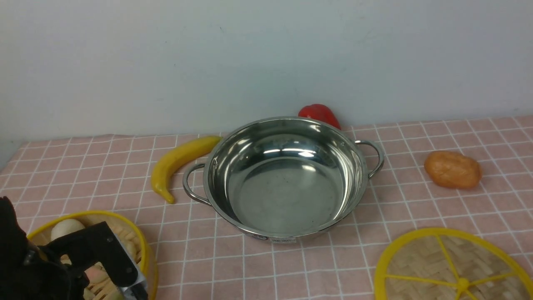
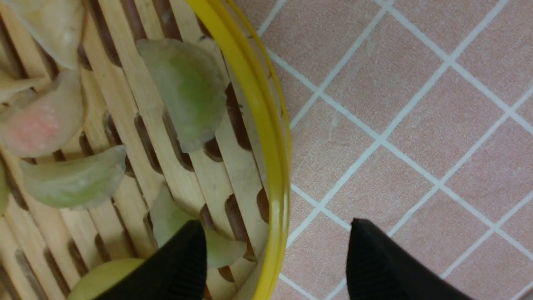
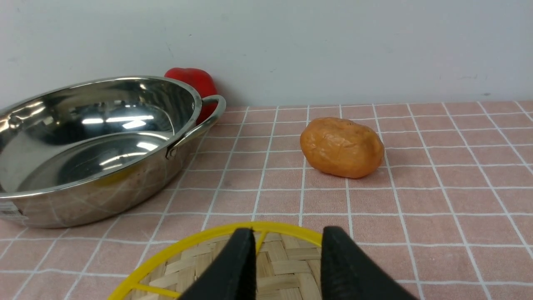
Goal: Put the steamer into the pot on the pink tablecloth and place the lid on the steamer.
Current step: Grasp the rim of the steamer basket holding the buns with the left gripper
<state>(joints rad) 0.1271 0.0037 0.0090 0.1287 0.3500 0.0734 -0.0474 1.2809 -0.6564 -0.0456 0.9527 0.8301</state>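
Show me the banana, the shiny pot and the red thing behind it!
banana (image 1: 179,160): front view, middle of its curve.
pot (image 1: 287,191): front view, bare bottom inside.
red thing (image 1: 320,113): front view, the top part showing above the pot's far rim.

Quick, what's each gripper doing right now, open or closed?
Left gripper: open, straddling the steamer rim.
Right gripper: open, empty, over the lid.
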